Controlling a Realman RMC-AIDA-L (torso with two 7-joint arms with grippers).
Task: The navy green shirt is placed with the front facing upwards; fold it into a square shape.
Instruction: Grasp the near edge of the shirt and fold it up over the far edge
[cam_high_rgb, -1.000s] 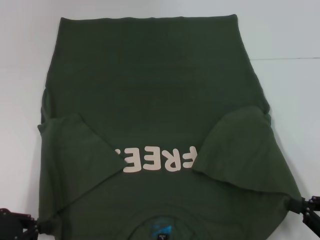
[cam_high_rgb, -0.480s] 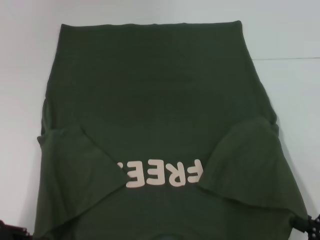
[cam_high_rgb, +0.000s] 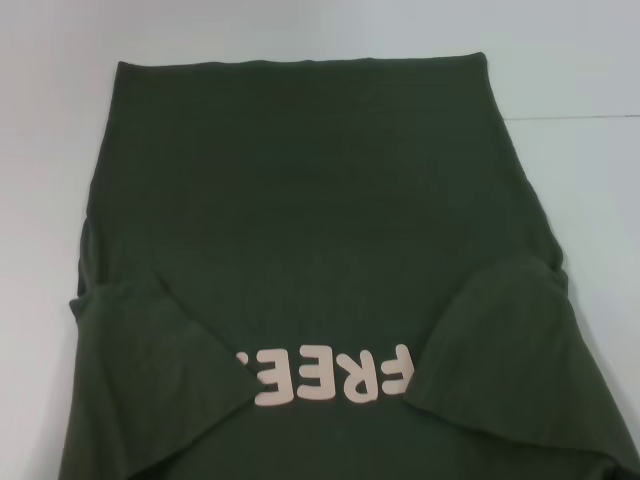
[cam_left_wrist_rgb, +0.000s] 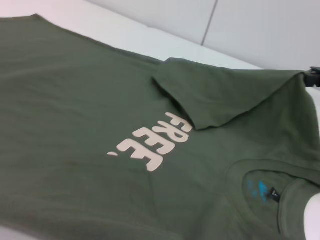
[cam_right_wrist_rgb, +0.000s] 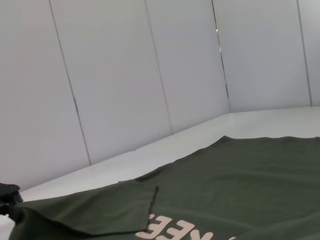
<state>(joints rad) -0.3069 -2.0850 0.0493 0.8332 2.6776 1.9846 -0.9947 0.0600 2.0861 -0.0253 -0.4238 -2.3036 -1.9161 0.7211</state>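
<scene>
**Here: green shirt spread face up**

Lying flat on white worktop (cam_high_rgb: 580, 70), navy green shirt (cam_high_rgb: 300, 200), both sleeves folded inward. Right tool (cam_left_wrist_rgb: 313, 77) at one shoulder corner, left tool (cam_right_wrist_rgb: 7, 199) at the other; both grip the cloth.

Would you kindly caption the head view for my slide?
Olive-green shirt lying front-up on white table, both sleeves folded inward over its pale "FREE" lettering.

One navy green shirt (cam_high_rgb: 320, 220); two sleeves folded inward.
</scene>
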